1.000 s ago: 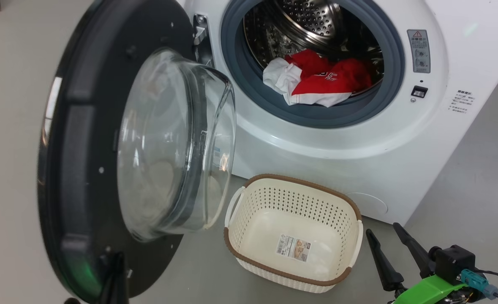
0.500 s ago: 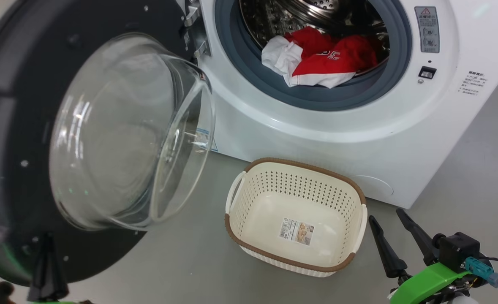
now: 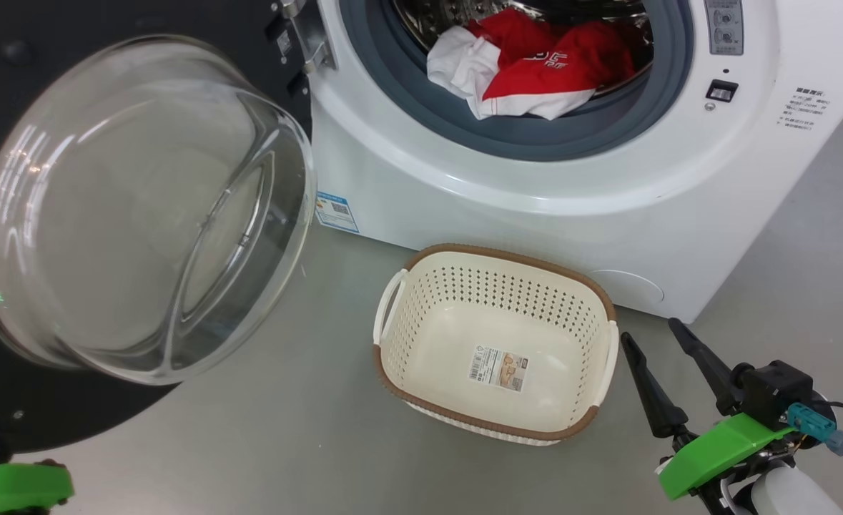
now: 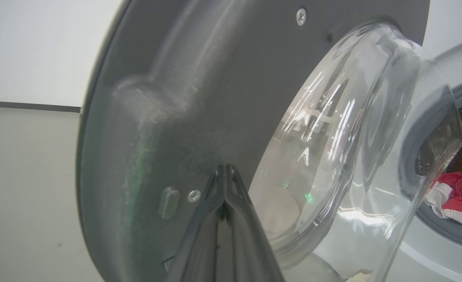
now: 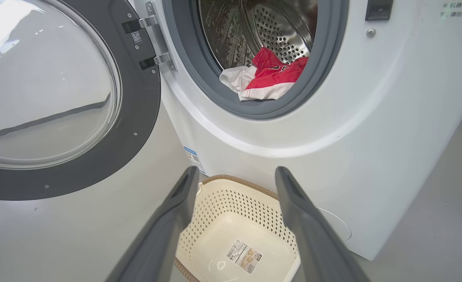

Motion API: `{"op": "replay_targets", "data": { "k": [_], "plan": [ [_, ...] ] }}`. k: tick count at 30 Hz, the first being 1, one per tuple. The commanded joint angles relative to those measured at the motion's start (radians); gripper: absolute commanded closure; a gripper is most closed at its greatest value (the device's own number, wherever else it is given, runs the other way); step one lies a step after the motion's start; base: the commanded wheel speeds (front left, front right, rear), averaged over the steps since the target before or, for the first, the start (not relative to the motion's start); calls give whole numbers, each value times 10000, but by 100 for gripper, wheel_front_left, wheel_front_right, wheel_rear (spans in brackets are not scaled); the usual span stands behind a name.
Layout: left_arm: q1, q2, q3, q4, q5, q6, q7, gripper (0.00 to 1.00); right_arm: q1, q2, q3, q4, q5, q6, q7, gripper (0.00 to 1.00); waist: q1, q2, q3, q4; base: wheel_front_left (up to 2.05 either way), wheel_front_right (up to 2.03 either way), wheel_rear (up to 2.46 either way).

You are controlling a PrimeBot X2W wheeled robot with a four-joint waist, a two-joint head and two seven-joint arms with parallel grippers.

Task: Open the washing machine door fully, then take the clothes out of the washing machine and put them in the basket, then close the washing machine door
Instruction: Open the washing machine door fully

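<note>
Though door (image 3: 142,214) stands wide, jerseys (image 3: 535,71) lie in the washing machine (image 3: 535,207), basket (image 3: 507,252) before it empty; left jaws closed, right jaws parted.

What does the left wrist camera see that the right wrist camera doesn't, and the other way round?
Left wrist view's own: the shut left gripper close against the dark inner face of the washing machine door. Right wrist view's own: the open right gripper framing the empty basket. Shared: the door's glass bowl and the red and white clothes lying in the washing machine.
</note>
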Motion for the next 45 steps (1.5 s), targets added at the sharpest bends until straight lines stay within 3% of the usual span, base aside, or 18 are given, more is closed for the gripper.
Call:
{"op": "replay_targets", "data": {
  "k": [1,17,27,45],
  "plan": [
    [-463,552,614,-108,165,-43,-63,100,-313,-117,243,-238,-73,63,-120,0,0,0,118,-109,0,0,0],
    [-2272,1606,2249,1797,744,-295,-63,100,-771,-263,290,-303,-137,63,-120,0,0,0,871,-555,0,0,0],
    [-2756,1943,2660,2424,1132,-316,-63,100,-885,-335,275,-314,-149,63,-120,0,0,0,1026,-675,0,0,0],
    [-1740,1779,1469,2097,683,-321,-63,100,-470,-103,310,-161,-67,63,-120,0,0,0,55,-480,0,0,0]
  ]
}}
